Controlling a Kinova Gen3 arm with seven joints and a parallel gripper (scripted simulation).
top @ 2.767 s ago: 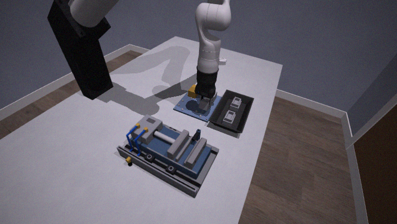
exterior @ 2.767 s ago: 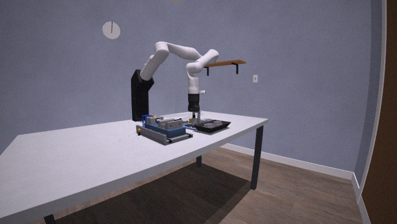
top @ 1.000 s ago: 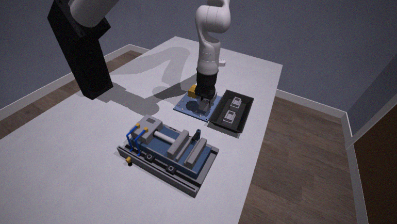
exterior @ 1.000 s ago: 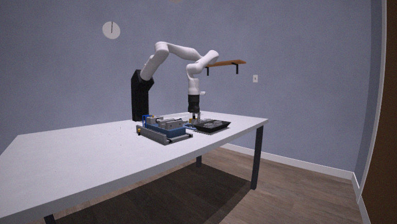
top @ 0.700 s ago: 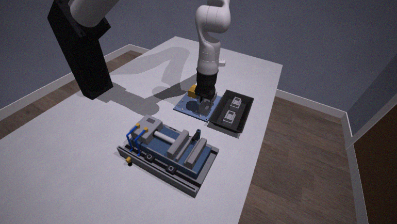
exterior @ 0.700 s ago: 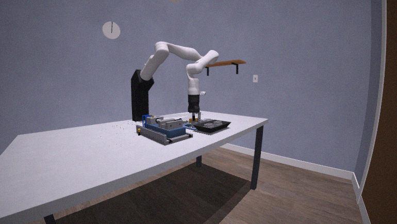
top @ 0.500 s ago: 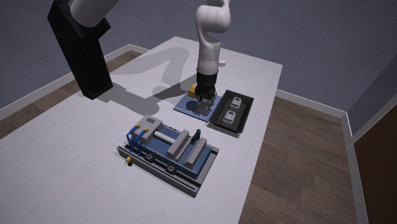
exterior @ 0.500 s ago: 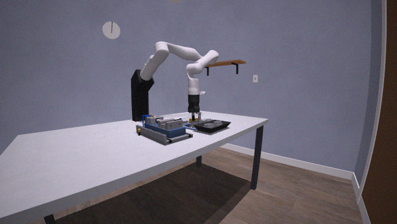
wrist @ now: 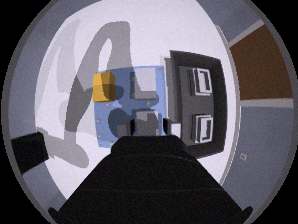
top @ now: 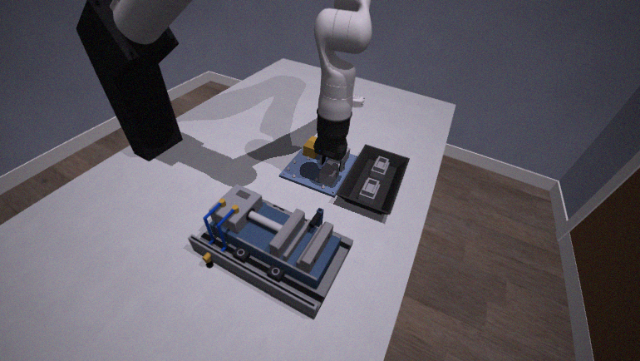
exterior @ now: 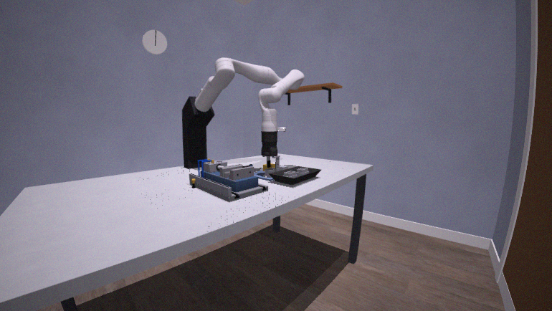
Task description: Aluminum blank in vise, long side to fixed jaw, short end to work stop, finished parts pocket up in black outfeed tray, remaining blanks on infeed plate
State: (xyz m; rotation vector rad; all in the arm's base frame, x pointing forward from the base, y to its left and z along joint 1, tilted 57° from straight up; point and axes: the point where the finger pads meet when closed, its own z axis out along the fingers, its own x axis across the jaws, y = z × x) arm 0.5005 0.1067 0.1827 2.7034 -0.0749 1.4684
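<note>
My gripper is open, its fingers on either side of a gray blank on the blue infeed plate. A second gray blank lies farther back on the plate. A yellow brass blank is at the plate's back left corner; whether it touches a pin is hidden. Two finished parts lie pocket up in the black tray. No block shows between the moving jaw and fixed jaw.
The vise's work stop stands at the back side of the jaw gap. Blue hoses rise at the vise's left end. The tray's raised wall is close to the infeed plate's right edge. The vise stands in front of both.
</note>
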